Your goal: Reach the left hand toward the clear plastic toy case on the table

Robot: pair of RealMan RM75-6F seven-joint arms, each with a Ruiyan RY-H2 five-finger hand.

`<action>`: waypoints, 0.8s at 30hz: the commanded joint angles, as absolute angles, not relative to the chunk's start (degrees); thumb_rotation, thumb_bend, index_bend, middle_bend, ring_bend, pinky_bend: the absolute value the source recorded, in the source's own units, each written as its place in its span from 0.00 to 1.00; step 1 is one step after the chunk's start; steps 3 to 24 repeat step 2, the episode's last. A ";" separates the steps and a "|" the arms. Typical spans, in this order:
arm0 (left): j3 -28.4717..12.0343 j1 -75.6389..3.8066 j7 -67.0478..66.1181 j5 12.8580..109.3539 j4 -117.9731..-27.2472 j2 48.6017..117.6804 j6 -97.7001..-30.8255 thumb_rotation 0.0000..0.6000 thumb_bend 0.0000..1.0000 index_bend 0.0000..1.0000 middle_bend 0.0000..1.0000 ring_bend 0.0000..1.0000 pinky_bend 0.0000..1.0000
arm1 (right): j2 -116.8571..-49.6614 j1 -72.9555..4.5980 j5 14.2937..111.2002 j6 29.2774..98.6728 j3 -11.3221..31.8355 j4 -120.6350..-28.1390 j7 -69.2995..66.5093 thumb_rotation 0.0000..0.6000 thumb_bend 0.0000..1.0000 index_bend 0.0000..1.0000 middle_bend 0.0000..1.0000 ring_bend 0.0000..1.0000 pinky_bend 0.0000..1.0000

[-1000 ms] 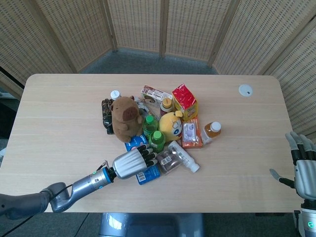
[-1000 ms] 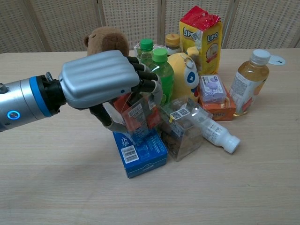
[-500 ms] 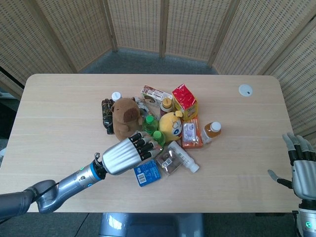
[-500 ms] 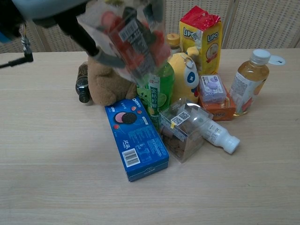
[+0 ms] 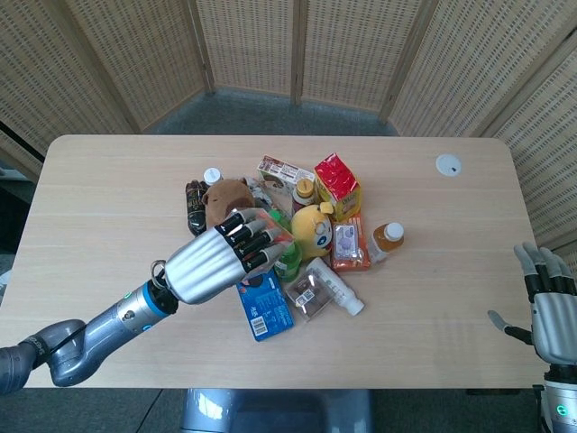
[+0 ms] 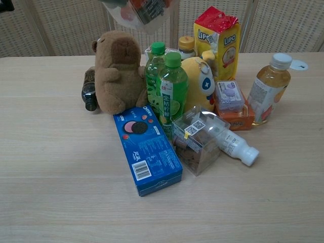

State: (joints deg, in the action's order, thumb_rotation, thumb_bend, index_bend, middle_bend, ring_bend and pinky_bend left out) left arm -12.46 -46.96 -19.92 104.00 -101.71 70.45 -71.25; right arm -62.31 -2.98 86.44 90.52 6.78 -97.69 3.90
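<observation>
My left hand (image 5: 215,263) is raised above the pile in the middle of the table and grips the clear plastic toy case (image 5: 280,237), whose contents look red and orange. The chest view shows only the lower part of the case (image 6: 146,9), with a barcode label, hanging at the top edge above the plush and bottles. The hand's back hides most of the case in the head view. My right hand (image 5: 548,302) stays off the table's right front corner, fingers spread, holding nothing.
Under the raised case are a brown capybara plush (image 6: 119,71), two green bottles (image 6: 169,83), a blue cookie box (image 6: 149,154), a clear snack box (image 6: 195,144), a lying white bottle (image 6: 235,147) and a tea bottle (image 6: 268,88). A red-yellow carton (image 6: 217,35) stands behind.
My left hand has lifted the toy case off the pile, rising up and back; the blue cookie box it lay on is now uncovered. The right hand has barely moved.
</observation>
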 commanded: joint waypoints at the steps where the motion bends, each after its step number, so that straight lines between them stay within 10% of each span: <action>1: -12.48 -46.96 -20.31 104.15 -101.72 70.31 -71.33 1.00 0.00 0.73 0.80 0.70 0.72 | -62.29 -2.97 86.42 90.55 6.81 -97.73 3.89 1.00 0.00 0.00 0.00 0.00 0.00; 24: -12.52 -46.95 -20.40 104.20 -101.69 70.31 -71.44 1.00 0.00 0.73 0.80 0.70 0.72 | -62.28 -2.97 86.41 90.57 6.83 -97.72 3.89 1.00 0.00 0.00 0.00 0.00 0.00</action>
